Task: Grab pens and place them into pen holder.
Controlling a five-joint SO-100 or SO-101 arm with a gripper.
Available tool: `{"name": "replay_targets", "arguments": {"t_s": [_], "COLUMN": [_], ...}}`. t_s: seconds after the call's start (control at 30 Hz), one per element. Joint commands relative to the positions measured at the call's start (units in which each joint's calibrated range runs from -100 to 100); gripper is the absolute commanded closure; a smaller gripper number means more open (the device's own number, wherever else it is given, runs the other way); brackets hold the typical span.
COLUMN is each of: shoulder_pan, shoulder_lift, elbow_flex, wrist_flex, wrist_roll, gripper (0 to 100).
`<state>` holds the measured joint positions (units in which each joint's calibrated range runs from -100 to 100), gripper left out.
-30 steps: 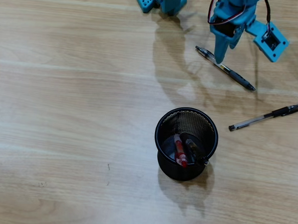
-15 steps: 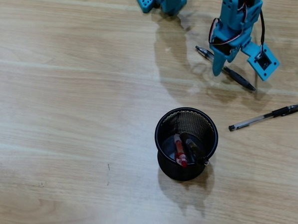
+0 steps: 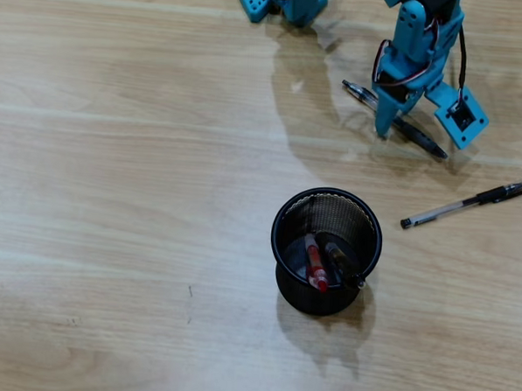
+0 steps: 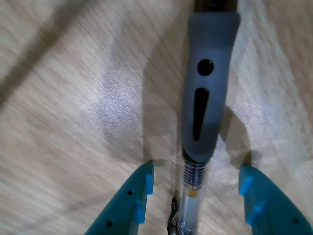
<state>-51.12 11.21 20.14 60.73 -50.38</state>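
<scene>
Overhead view: the blue gripper (image 3: 385,130) stands over a clear pen with grey grip (image 3: 396,120) on the wooden bench (image 3: 112,196). A clear pen with black cap (image 3: 467,203) lies apart. The round black mesh pen holder (image 3: 288,216) contains a red pen (image 3: 314,261) and a black pen (image 3: 343,263).

Wrist view: the fingers (image 4: 142,188) are spread, straddling the grey-grip pen (image 4: 205,93), not touching it.

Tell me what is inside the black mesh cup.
In the overhead view the cup holds two pens: a red and clear pen and a dark pen beside it, both leaning toward the lower wall. Their lower ends and most of the cup floor are hidden.
</scene>
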Motion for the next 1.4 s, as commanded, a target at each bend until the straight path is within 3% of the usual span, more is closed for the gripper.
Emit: {"name": "replay_targets", "arguments": {"t_s": [0.0, 0.23, 0.57, 1.37], "shoulder_pan": [-0.4, -0.4, 1.0, 32.0], "shoulder_lift": [0.3, -0.4, -3.1, -52.4], "elbow_flex": [-0.2, -0.2, -2.4, -3.3], "wrist_flex": [-0.3, 0.2, 0.4, -1.1], "wrist_roll": [-0.3, -0.3, -0.3, -0.3], "gripper": [84, 97, 98, 98]}}
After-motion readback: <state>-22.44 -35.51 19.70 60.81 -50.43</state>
